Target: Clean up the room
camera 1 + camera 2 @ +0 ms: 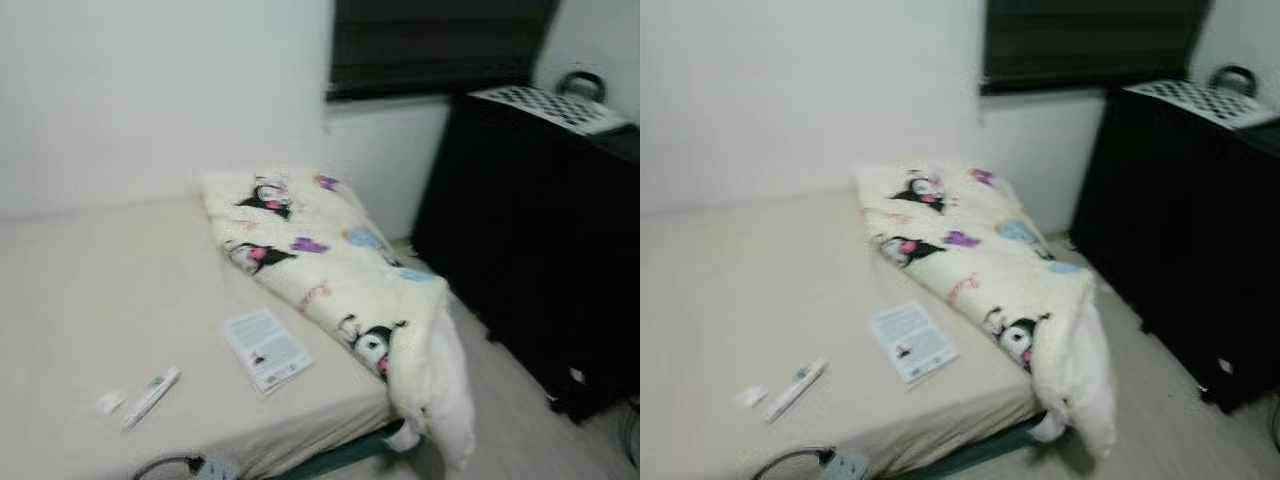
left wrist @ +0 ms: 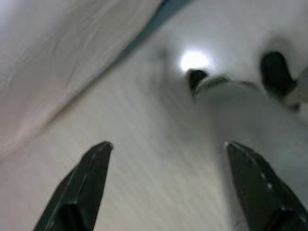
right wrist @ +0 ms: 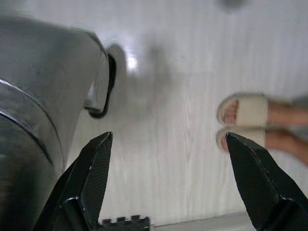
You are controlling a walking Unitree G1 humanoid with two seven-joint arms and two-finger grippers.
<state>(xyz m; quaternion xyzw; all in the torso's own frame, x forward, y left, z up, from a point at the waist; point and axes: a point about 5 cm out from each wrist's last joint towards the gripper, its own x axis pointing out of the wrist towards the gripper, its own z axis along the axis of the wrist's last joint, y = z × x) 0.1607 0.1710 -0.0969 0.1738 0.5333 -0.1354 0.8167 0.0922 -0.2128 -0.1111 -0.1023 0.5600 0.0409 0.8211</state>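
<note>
Overall: blurred bedroom.
Bed (image 1: 90,290): beige sheet; cream cartoon-print blanket (image 1: 330,260) bunched along its right side, spilling off the corner.
On sheet: book (image 1: 266,348), white tube (image 1: 150,396), small white scrap (image 1: 109,402).
Right: black cabinet (image 1: 540,240).
Left gripper (image 2: 168,147): fingers wide apart, empty, over the floor.
Right gripper (image 3: 168,137): fingers wide apart, empty; a person's slippered feet (image 3: 243,120) beyond.

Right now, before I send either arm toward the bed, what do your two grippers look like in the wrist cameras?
Both grippers have two long black fingers that taper to blunt tips. On the left gripper the fingers look smooth and dark, with small pale specks on one. On the right gripper the fingers show a fine woven, carbon-like texture. No cables or markings are visible on either.
</note>
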